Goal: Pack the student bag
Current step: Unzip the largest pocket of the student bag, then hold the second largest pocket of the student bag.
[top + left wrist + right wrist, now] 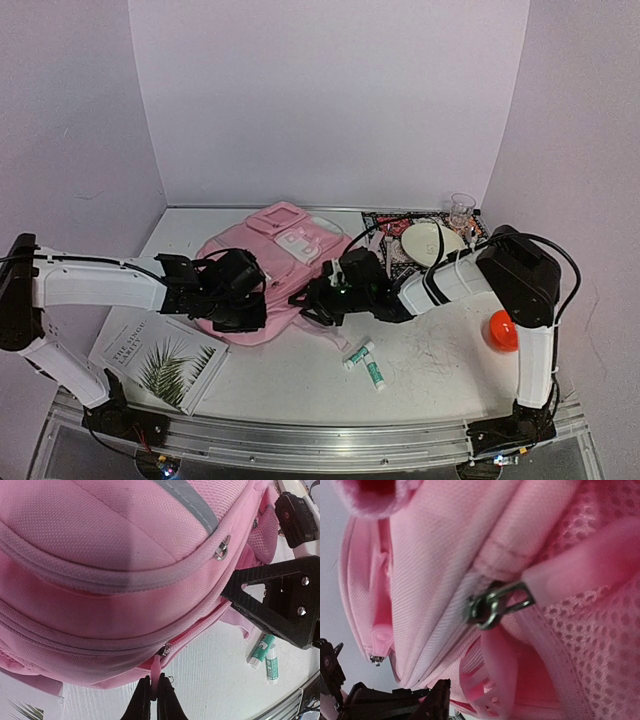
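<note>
The student bag [268, 252] is laid between both grippers so that it can be opened for packing. The left gripper [155, 694] is pinched shut on the pink zipper pull [156, 666] at its tips, seemingly to draw it. The right gripper [312, 298] is held close against the fabric, its opening not discernible.

We list:
- **student bag** [115, 555]: matt pink woven cloth with a fine grain. The grey strip [192, 502] across it is smoother and faintly shiny.
- **zipper pull** [156, 667], at the tip of the left tool [155, 695]: soft-looking pink plastic or rubber. The tool's fingers [142, 702] are matt black.
- **small fitting** [221, 550], above the tool: bright metal.
- **side mesh** [600, 645]: open pink netting.
- **clasp** [495, 607]: dull grey metal.
- **two tubes** [265, 652], right of the tool: glossy plastic.
- **tabletop** [215, 680]: white, scuffed.
</note>
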Motion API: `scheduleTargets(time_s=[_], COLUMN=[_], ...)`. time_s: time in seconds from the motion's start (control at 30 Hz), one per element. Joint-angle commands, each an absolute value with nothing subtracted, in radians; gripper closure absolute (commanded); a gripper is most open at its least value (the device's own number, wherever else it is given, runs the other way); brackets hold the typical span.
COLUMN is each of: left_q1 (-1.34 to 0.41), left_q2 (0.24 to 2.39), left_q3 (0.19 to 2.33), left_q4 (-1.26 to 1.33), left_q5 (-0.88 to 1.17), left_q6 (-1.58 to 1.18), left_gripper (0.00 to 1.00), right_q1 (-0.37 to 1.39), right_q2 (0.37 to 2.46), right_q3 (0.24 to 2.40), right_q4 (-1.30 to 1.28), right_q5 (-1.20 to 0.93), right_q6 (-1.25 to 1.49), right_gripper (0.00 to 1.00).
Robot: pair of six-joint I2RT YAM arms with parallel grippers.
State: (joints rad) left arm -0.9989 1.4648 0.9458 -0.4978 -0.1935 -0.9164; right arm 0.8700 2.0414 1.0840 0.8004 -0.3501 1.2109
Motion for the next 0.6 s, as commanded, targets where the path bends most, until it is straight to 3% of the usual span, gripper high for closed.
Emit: scheduleTargets(time_s=[0.0, 0.23, 0.57], left_q1=[-1.049, -1.195, -1.198], left_q2=[1.433, 1.349, 1.311], left_q3=[0.994, 0.981, 0.746], left_q4=[-0.538, -0.450, -0.296], left_q5=[-0.319, -0.481, -0.500], left_q6=[-0.962, -0.819, -0.942], left_gripper=[1.00, 1.00, 1.00], right_q1=[0.862, 0.875, 0.878], right_q2=[2.020, 1.945, 1.761], right_q3=[1.090, 1.025, 1.090], right_q4=[0.801, 0.707, 0.426], right_q5=[-0.292, -0.276, -0.197], right_q6=[1.225, 1.222, 1.040], right_gripper=[0.53, 0.37, 0.26])
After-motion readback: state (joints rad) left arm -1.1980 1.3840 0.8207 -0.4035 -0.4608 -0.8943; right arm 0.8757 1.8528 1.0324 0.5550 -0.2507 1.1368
